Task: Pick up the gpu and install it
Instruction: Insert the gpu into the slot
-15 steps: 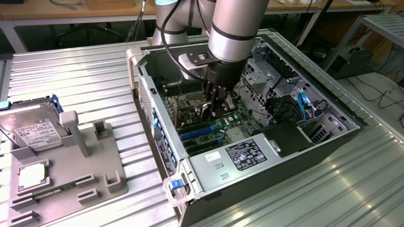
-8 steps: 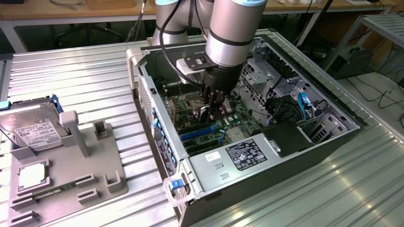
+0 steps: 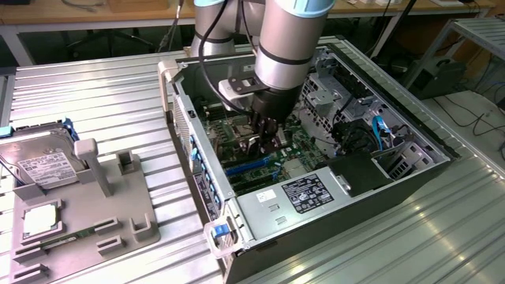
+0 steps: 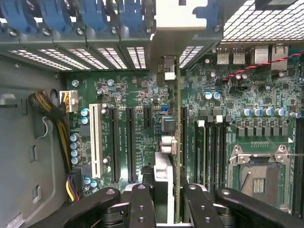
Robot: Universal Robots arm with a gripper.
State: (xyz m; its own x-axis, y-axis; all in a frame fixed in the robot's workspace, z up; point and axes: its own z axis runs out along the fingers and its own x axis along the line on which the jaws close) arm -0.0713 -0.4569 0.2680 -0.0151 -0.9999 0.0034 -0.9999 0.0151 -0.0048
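My gripper (image 3: 265, 141) reaches down into the open computer case (image 3: 426, 136), just above the green motherboard (image 3: 294, 155). Its fingers (image 4: 142, 205) are shut on the gpu (image 4: 170, 142), a thin card seen edge-on in the wrist view. The card stands upright between the two black fingers. It runs over the motherboard towards the case's rear slot openings (image 4: 137, 54), where its silvery metal end (image 4: 166, 69) lies. The card hangs in line with the black expansion slots (image 4: 129, 142); whether its lower edge touches a slot is hidden.
A grey power supply (image 3: 308, 195) fills the case's near corner, and drive cages and cables (image 3: 371, 133) line the exterior view's right. An empty processor socket (image 4: 259, 175) lies beside the card. On the exterior view's left, a grey fixture (image 3: 118, 213) holds a silver hard drive (image 3: 44, 165) and a green memory stick (image 3: 57, 242).
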